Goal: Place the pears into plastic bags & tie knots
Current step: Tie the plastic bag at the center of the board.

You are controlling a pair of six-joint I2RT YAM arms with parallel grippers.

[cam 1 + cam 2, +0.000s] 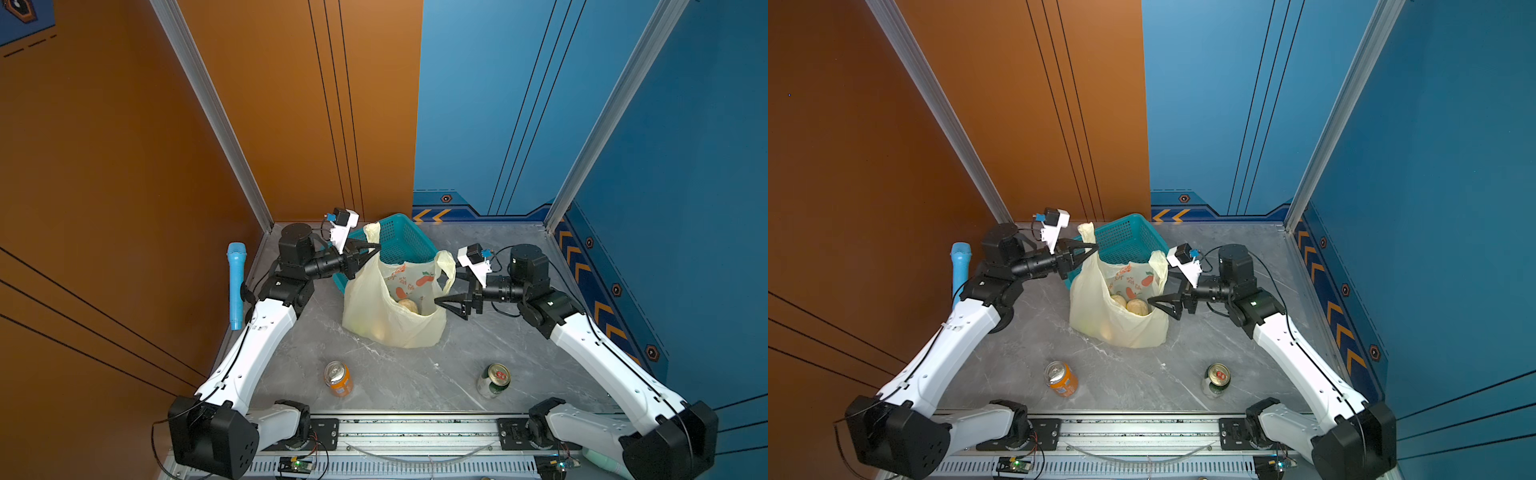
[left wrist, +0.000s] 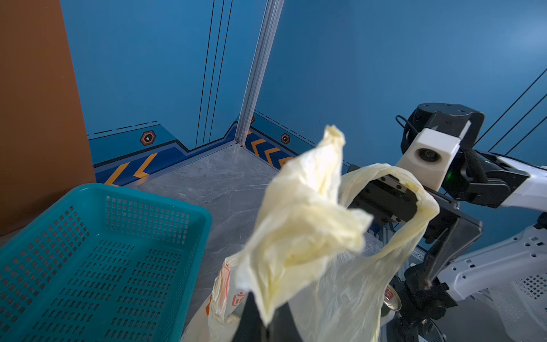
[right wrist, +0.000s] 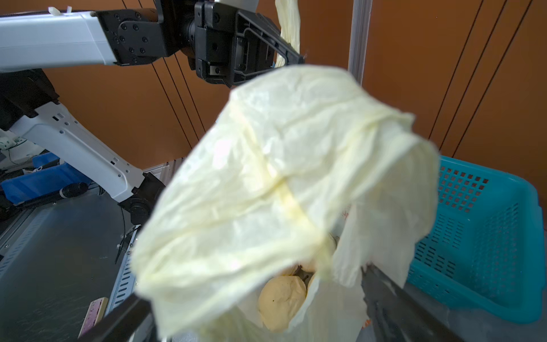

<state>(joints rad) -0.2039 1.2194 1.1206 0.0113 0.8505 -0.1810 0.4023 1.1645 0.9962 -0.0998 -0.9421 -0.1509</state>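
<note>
While the left gripper (image 1: 374,248) pinched one loop handle (image 1: 371,232) of the plastic bag (image 1: 395,320), fingers together on the film and holding it up, the right gripper (image 1: 444,302) stood at the opposite rim with its fingers wide apart and nothing clamped — the second handle (image 1: 446,266) only drooped loose beside it. The bag sat on the table (image 1: 415,374) just in front of the teal basket (image 1: 401,239), its mouth agape, with the pears (image 1: 1136,306) low inside. My worry was that a closing right gripper would catch the bag's side wall or a bunch of rim instead of the loop, since that handle hung slack. A knot, as I judged it, needed both loops cleanly in hand. I also thought a hard pull on the left could tilt the bag, which seemed steadied only by the fruit's weight, and let a pear roll out, or stretch the thin film until it tore. How many pears were in I could not say: a top view showed two rounded tops, and anything else lay behind crumpled plastic. Both wrist views were largely filled by blurred yellow film, so the left fingertips were hidden and I could not tell whether the right fingers touched the bag.
</note>
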